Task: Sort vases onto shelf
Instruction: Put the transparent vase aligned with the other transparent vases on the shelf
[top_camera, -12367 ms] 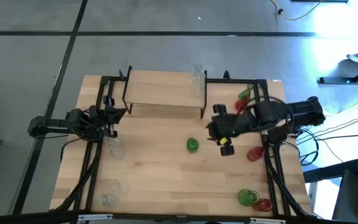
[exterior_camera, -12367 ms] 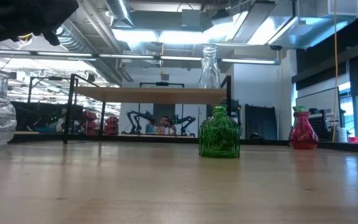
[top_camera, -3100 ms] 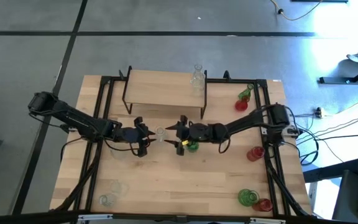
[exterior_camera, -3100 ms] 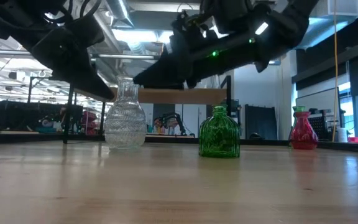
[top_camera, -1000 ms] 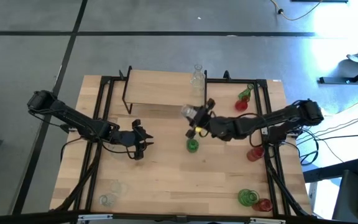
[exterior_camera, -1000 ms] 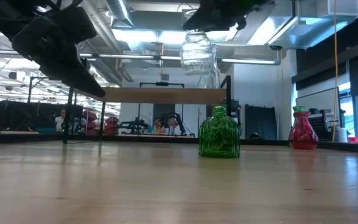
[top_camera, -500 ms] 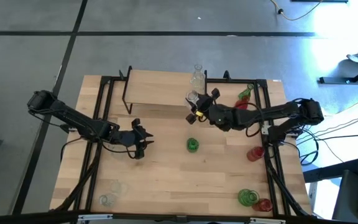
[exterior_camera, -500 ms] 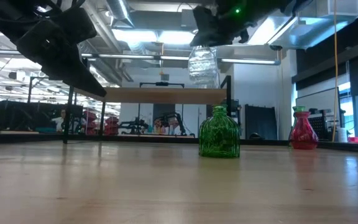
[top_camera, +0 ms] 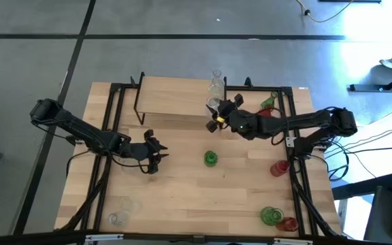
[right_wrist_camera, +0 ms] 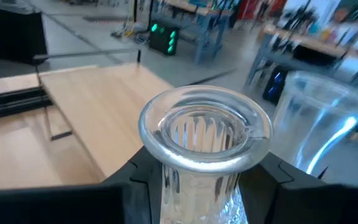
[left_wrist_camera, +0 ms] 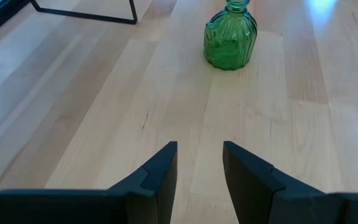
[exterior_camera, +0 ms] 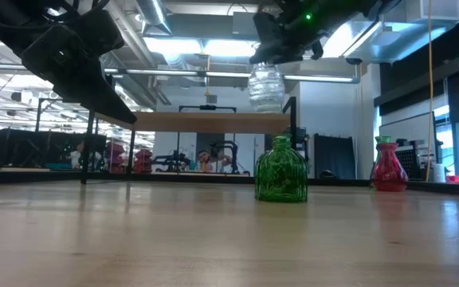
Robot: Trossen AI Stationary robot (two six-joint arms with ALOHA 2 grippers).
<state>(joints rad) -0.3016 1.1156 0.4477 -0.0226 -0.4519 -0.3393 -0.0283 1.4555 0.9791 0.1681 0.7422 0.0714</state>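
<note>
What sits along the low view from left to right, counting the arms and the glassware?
Left claw → shelf → clear vase held up by the right claw → green vase on the table → red vase.

In the right wrist view the clear vase [right_wrist_camera: 205,140] shows only its rim and neck, its body cut off below, and the second vase [right_wrist_camera: 319,121] behind is blurred.
</note>
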